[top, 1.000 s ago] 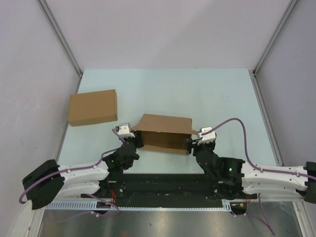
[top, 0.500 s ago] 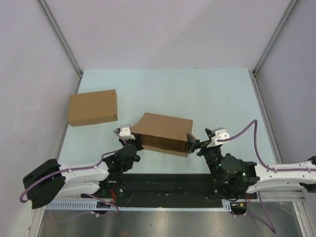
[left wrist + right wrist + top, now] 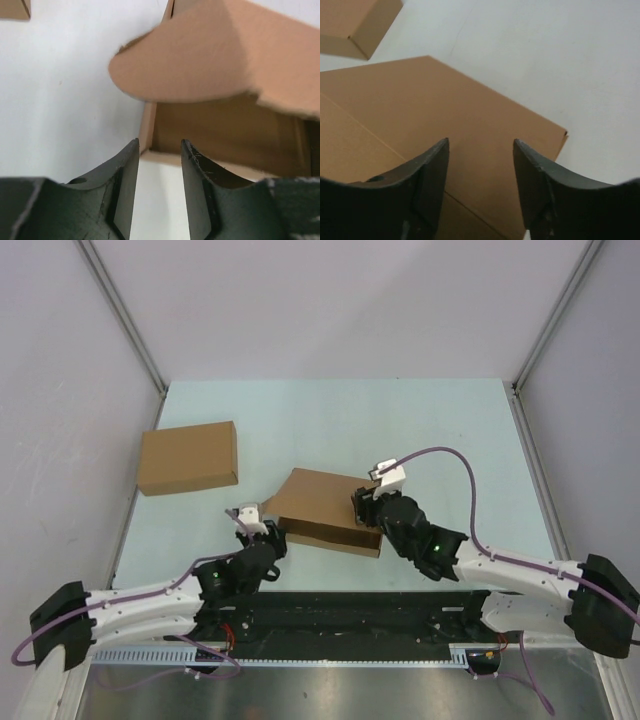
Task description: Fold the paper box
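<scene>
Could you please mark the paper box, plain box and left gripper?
paper box [image 3: 315, 498], top view, upper panel.
plain box [image 3: 188, 457], top view, top face.
left gripper [image 3: 159, 142], left wrist view, between fingertips.

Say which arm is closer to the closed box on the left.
Left. The left arm ends at the left corner of the paper box, near the closed box; the right arm reaches over the paper box's right end.

text: none legible | labels/brands: none | small print: perhaps too blurred
</scene>
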